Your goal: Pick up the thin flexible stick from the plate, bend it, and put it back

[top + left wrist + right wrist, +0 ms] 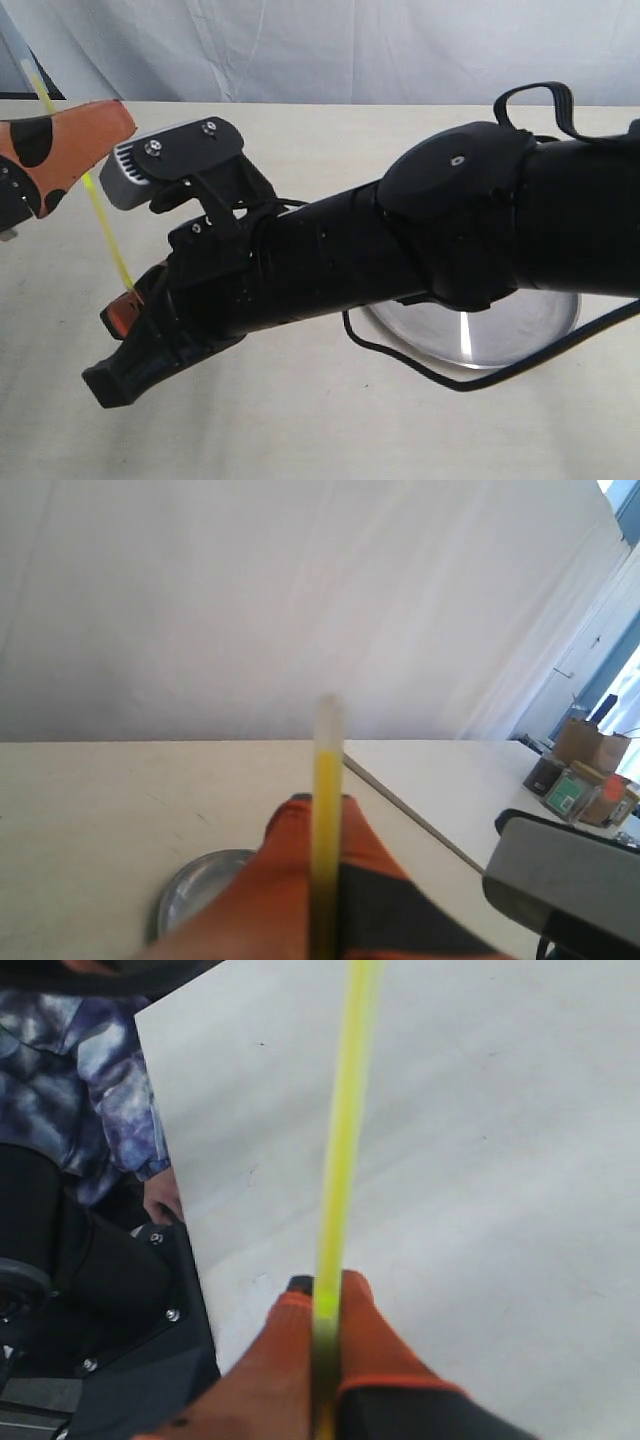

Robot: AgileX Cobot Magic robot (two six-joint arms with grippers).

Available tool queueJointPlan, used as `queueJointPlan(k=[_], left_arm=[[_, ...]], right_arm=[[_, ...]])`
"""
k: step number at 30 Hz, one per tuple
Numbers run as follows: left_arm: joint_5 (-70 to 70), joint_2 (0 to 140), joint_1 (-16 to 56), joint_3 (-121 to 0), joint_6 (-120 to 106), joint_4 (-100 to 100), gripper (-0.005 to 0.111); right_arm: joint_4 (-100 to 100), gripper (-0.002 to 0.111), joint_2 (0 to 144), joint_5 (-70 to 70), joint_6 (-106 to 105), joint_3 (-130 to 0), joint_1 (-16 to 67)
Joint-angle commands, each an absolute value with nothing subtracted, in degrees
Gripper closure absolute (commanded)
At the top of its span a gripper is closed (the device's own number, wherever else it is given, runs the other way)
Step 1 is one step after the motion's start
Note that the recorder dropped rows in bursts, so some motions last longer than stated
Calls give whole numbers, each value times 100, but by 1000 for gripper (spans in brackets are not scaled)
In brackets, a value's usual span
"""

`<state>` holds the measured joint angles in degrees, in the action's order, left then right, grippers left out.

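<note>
The thin flexible stick (108, 235), a bright yellow strand with a paler upper end, hangs slanted in the air at the left, above the table and well away from the plate. My left gripper (75, 140), with orange and black fingers, is shut on its upper part. My right gripper (125, 310) is shut on its lower end. In the left wrist view the stick (325, 810) runs between the closed fingers of the left gripper (322, 808). The right wrist view shows the stick (343, 1140) clamped in the right gripper (322, 1295). The silver plate (510, 335) lies behind the right arm, partly hidden.
My black right arm (450, 220) crosses the middle of the exterior view, with its grey camera (175, 160) on top. Boxes and jars (585, 770) stand on a second table. A person in blue patterned clothing (100, 1080) is beside the table edge.
</note>
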<state>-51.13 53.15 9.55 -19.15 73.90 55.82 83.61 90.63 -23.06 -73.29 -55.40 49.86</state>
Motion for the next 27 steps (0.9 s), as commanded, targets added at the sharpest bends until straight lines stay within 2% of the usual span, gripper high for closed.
queueJointPlan(k=[1, 20, 27], left_arm=[[-5105, 5367, 992, -1899, 7126, 5633, 107], [-4820, 5367, 992, -1899, 6859, 5593, 107], [-4712, 5367, 992, -1899, 6445, 5810, 107]], right_arm=[[8416, 109, 8988, -2270, -7336, -5580, 4965], [8391, 109, 8812, -2387, -7080, -5580, 4965], [8402, 109, 8685, -2839, -7040, -5580, 4965]])
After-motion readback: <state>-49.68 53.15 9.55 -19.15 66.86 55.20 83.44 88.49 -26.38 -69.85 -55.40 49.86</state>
